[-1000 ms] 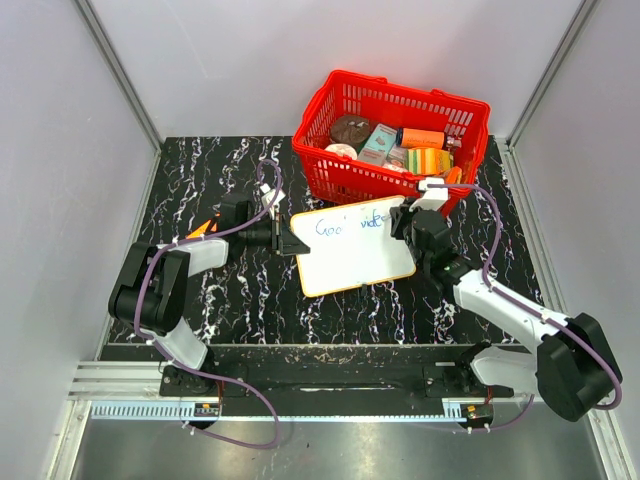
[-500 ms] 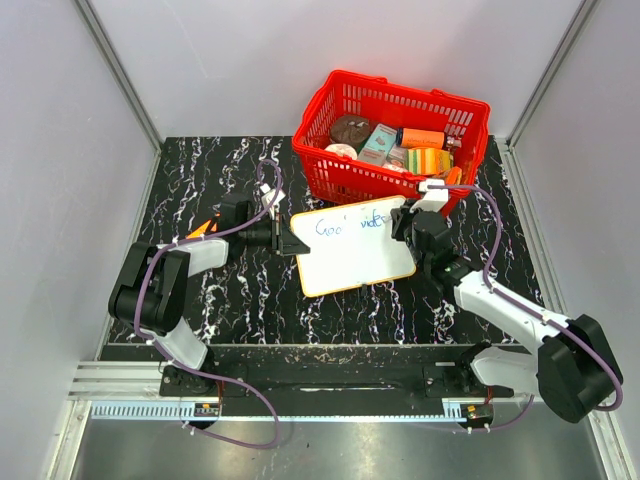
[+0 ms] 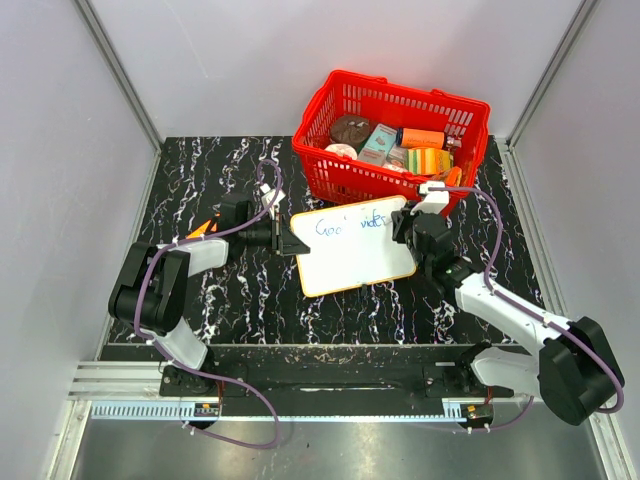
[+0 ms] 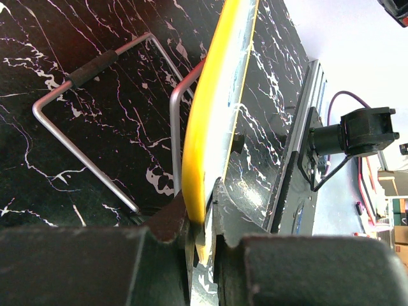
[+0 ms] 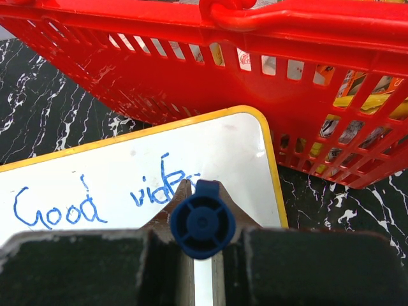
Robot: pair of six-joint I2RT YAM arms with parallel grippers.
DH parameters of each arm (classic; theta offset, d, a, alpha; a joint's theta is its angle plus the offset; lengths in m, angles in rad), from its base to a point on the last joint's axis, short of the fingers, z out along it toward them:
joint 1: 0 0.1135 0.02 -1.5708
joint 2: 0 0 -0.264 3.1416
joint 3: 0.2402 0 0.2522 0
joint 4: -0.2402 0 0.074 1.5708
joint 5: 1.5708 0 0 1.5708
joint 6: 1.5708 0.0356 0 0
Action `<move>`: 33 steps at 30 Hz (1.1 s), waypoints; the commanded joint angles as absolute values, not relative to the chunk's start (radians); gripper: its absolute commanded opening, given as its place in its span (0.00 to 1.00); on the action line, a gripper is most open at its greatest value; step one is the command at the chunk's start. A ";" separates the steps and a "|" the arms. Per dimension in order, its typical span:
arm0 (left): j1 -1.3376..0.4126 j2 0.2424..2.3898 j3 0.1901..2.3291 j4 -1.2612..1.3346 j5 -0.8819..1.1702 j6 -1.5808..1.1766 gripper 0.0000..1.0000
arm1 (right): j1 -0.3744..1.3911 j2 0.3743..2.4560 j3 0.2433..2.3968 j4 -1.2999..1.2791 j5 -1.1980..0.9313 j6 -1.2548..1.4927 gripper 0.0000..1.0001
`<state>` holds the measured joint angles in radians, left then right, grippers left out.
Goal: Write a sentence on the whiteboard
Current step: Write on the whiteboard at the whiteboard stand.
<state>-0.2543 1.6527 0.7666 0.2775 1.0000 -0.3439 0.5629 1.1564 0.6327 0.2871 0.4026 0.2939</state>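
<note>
The whiteboard, white with a yellow rim, lies tilted in the middle of the table. Blue lettering on it reads "Good" and then "vide". My left gripper is shut on the board's left edge, seen edge-on in the left wrist view. My right gripper is shut on a blue marker, seen end-on, over the board's upper right part at the end of the lettering. The marker's tip is hidden.
A red basket with several packaged goods stands just behind the board, close to my right gripper. A bent wire stand lies on the black marbled table under the board. Grey walls enclose the table on three sides.
The lettering after "Good" has grown by a stroke, and my right gripper has shifted slightly right with the marker. The left arm has not moved.
</note>
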 commanded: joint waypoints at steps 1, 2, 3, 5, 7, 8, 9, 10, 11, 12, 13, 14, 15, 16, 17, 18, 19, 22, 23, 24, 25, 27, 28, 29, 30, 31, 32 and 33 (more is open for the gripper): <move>-0.270 1.692 0.762 0.218 0.842 -0.221 0.00 | 0.558 1.129 0.621 0.302 0.391 0.314 0.00; -0.270 1.693 0.762 0.218 0.842 -0.221 0.00 | 0.558 1.131 0.621 0.304 0.388 0.313 0.00; -0.270 1.694 0.762 0.218 0.842 -0.221 0.00 | 0.558 1.129 0.623 0.305 0.387 0.314 0.00; -0.270 1.694 0.762 0.218 0.842 -0.221 0.00 | 0.558 1.132 0.626 0.307 0.376 0.319 0.00; -0.270 1.694 0.762 0.218 0.842 -0.221 0.00 | 0.557 1.137 0.629 0.310 0.370 0.324 0.00; -0.270 1.694 0.761 0.219 0.842 -0.221 0.00 | 0.558 1.137 0.629 0.313 0.368 0.328 0.00; -0.270 1.694 0.762 0.218 0.841 -0.221 0.00 | 0.558 1.140 0.629 0.319 0.365 0.330 0.00; -0.270 1.692 0.762 0.218 0.842 -0.221 0.00 | 0.560 1.140 0.629 0.321 0.361 0.331 0.00; -0.270 1.693 0.762 0.218 0.842 -0.221 0.00 | 0.558 1.141 0.630 0.324 0.357 0.336 0.00; -0.270 1.694 0.762 0.218 0.842 -0.221 0.00 | 0.558 1.143 0.632 0.327 0.356 0.337 0.00; -0.270 1.694 0.762 0.218 0.842 -0.221 0.00 | 0.558 1.144 0.634 0.330 0.353 0.339 0.00; -0.270 1.692 0.762 0.218 0.841 -0.221 0.00 | 0.558 1.146 0.635 0.331 0.351 0.339 0.00; -0.270 1.692 0.762 0.216 0.841 -0.221 0.00 | 0.558 1.147 0.637 0.339 0.350 0.341 0.00; -0.270 1.692 0.762 0.216 0.841 -0.221 0.00 | 0.557 1.150 0.635 0.339 0.350 0.342 0.00; -0.270 1.692 0.762 0.218 0.841 -0.221 0.00 | 0.558 1.149 0.640 0.337 0.353 0.339 0.00; -0.270 1.692 0.761 0.218 0.842 -0.221 0.00 | 0.558 1.144 0.640 0.334 0.354 0.339 0.00; -0.270 1.692 0.762 0.216 0.842 -0.221 0.00 | 0.558 1.137 0.640 0.334 0.351 0.337 0.00; -0.270 1.694 0.762 0.216 0.842 -0.221 0.00 | 0.558 1.086 0.640 0.331 0.344 0.336 0.00; -0.270 1.694 0.762 0.216 0.841 -0.221 0.00 | 0.558 1.057 0.643 0.330 0.341 0.331 0.00; -0.270 1.692 0.762 0.216 0.841 -0.221 0.00 | 0.558 1.037 0.641 0.325 0.338 0.333 0.00; -0.270 1.692 0.761 0.216 0.842 -0.221 0.00 | 0.558 1.023 0.643 0.322 0.330 0.331 0.00; -0.270 1.692 0.761 0.216 0.842 -0.221 0.00 | 0.558 0.977 0.643 0.315 0.330 0.328 0.00; -0.270 1.692 0.762 0.216 0.842 -0.221 0.00 | 0.558 0.963 0.644 0.311 0.328 0.325 0.00; -0.270 1.693 0.762 0.216 0.841 -0.221 0.00 | 0.558 0.942 0.646 0.308 0.328 0.318 0.00; -0.270 1.692 0.761 0.216 0.841 -0.221 0.00 | 0.558 0.931 0.647 0.299 0.328 0.316 0.00; -0.270 1.692 0.762 0.216 0.841 -0.221 0.00 | 0.558 0.924 0.647 0.296 0.325 0.310 0.00; -0.270 1.692 0.762 0.216 0.841 -0.221 0.00 | 0.557 0.905 0.649 0.290 0.325 0.304 0.00; -0.270 1.692 0.762 0.216 0.841 -0.221 0.00 | 0.558 0.900 0.647 0.288 0.325 0.299 0.00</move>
<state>-0.2543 1.6527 0.7666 0.2775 1.0000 -0.3435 0.5625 0.9375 0.6270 0.2855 0.3443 0.3222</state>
